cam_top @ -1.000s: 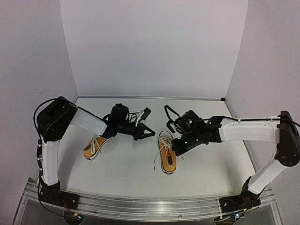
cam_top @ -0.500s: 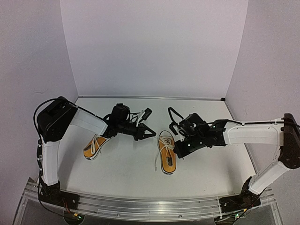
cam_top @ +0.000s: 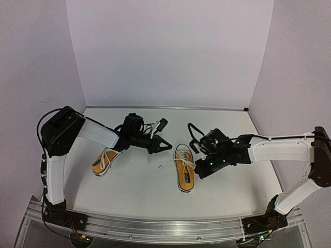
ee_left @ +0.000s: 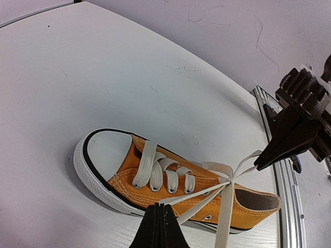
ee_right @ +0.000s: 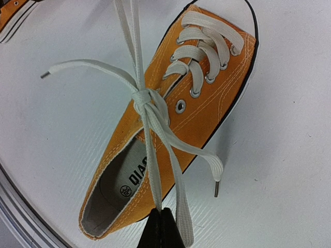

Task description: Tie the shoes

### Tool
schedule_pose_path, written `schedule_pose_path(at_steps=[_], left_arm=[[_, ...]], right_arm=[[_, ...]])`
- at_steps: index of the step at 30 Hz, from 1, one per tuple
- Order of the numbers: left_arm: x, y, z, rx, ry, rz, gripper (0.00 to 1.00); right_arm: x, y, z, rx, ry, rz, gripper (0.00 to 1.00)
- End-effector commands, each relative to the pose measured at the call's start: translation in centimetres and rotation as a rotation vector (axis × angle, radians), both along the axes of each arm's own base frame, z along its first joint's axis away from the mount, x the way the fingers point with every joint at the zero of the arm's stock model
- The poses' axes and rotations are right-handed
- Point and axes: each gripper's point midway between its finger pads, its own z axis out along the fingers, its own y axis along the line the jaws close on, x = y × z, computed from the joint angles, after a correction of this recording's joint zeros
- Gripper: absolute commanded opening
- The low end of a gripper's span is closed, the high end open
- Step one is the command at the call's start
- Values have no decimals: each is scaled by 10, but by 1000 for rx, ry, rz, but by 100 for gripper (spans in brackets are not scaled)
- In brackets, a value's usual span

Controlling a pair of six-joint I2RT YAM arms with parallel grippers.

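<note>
One orange-yellow shoe (cam_top: pixel 184 173) lies mid-table, toe towards the back. The other shoe (cam_top: pixel 104 161) lies to the left by the left arm. My left gripper (cam_top: pixel 168 147) is shut on a white lace loop (ee_left: pixel 201 195) left of the middle shoe (ee_left: pixel 155 178). My right gripper (cam_top: pixel 199 168) is shut on the opposite lace loop (ee_right: pixel 153 160) right of that shoe (ee_right: pixel 207 98). Both loops run taut to a knot (ee_right: pixel 145 98) over the shoe's opening. Two free lace ends (ee_right: pixel 216 178) lie loose beside it. The right gripper's tip also shows in the left wrist view (ee_left: pixel 258 165).
White walls close the table at the back and both sides. A metal rail (cam_top: pixel 155 227) runs along the near edge. The second shoe's corner shows at the top left of the right wrist view (ee_right: pixel 10 10).
My right gripper has moved right and nearer, drawing its lace loop outward. The loose lace beside the middle shoe has shortened and the knot has drawn tighter. The left gripper has hardly moved.
</note>
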Motion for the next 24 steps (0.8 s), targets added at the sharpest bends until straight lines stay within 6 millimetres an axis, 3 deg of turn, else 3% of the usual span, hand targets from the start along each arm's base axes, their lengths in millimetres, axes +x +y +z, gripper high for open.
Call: schedule_pose_path(at_steps=[1, 5, 7, 10, 16, 20, 24], left_arm=[[28, 4, 17, -23, -72, 66, 0], [22, 2, 24, -39, -88, 38, 0], [16, 0, 29, -50, -101, 11, 0], [6, -2, 34, -49, -121, -26, 3], [-1, 0, 39, -47, -149, -44, 13], [-3, 2, 41, -48, -153, -41, 23], [0, 3, 40, -29, -187, -35, 33]], right_arm=[[-14, -10, -1, -18, 40, 7, 0], [-11, -2, 15, 25, 17, 22, 2], [-8, 4, 28, 60, -6, 29, 20], [-3, 13, 51, 113, -46, 39, 34], [9, 23, 89, 179, -119, 42, 48], [23, 16, 90, 176, -132, 20, 52], [44, -5, 78, 199, -95, -15, 52]])
